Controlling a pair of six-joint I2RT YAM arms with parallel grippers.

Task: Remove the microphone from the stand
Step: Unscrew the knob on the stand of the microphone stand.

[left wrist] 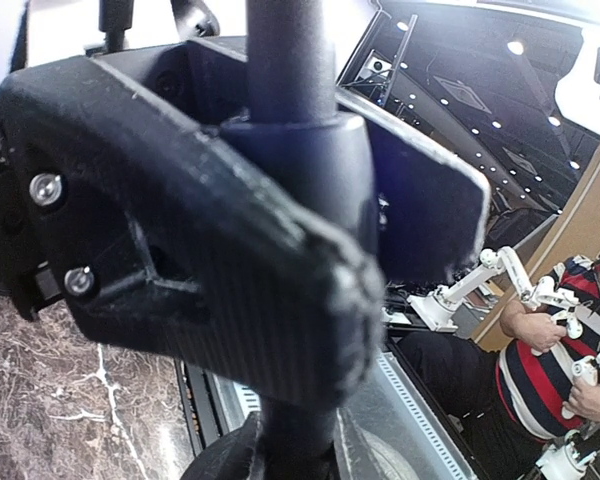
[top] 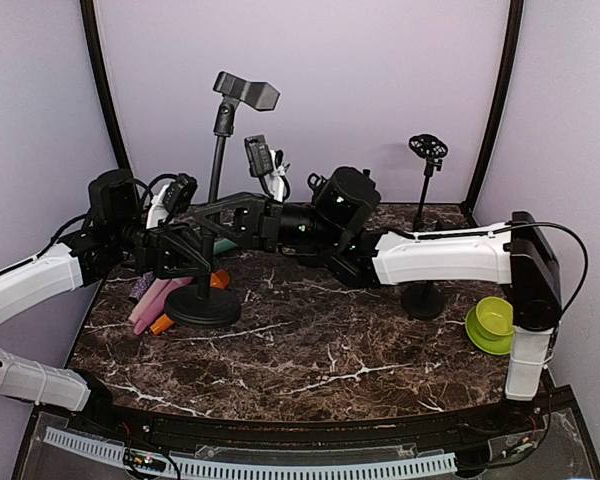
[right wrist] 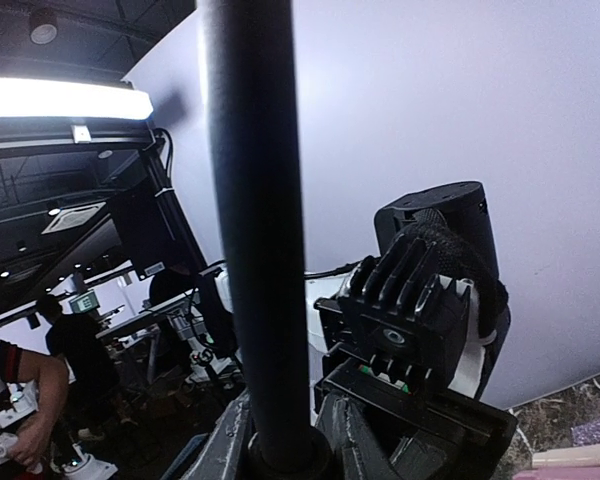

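Note:
The black microphone stand [top: 216, 160] rises from a round base [top: 202, 305] at the left; its clip [top: 246, 92] at the top is empty. Pink and orange tubes lie on the table beside the base. My left gripper [top: 183, 258] is shut on the lower part of the pole; the left wrist view shows its fingers [left wrist: 295, 450] pressed on the pole [left wrist: 285, 60]. My right gripper [top: 212, 230] grips the same pole just above. In the right wrist view the pole [right wrist: 255, 200] stands between its fingertips [right wrist: 280, 445].
A second black stand [top: 423, 220] with a round holder stands at the right, its base [top: 422, 300] near my right forearm. A green cup on a green saucer [top: 492, 322] sits at the right edge. Walls enclose the back and sides.

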